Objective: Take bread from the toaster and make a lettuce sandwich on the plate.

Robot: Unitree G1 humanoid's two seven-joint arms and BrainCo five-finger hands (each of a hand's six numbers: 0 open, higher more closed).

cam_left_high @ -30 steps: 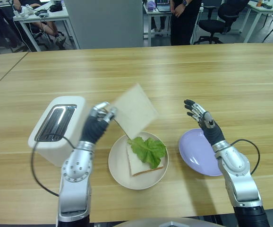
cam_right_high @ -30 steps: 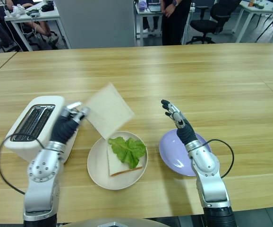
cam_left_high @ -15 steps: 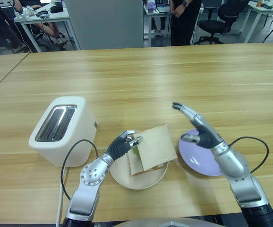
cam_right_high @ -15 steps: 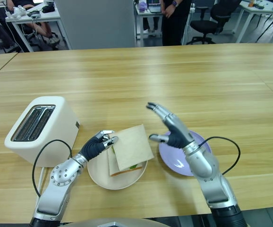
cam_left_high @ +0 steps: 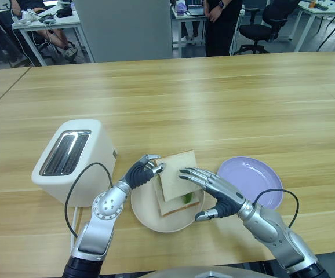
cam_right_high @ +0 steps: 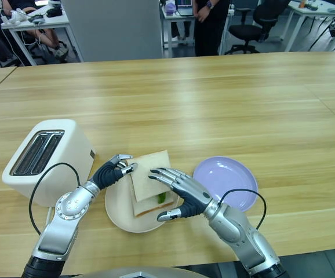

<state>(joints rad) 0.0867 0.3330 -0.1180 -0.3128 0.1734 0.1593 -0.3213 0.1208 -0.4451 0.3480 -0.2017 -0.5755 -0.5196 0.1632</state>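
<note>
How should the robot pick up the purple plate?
Probably by the rim on its far right edge, coming from the right. The purple plate lies flat and empty, so only the rim offers a lip, and the right hand crowds its left side.

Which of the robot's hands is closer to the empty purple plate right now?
Right. The right hand is just left of the round purple plate, over the lettuce sandwich's right edge; the left hand is at the sandwich's left edge, beside the white toaster.

Broad light-wood table (cam_left_high: 225, 98) with plank seams, tall grey partition (cam_left_high: 124, 29) behind it, white desks (cam_left_high: 46, 19) at far left and right, black office chair (cam_left_high: 257, 29), grey floor (cam_left_high: 195, 50), even indoor light.
</note>
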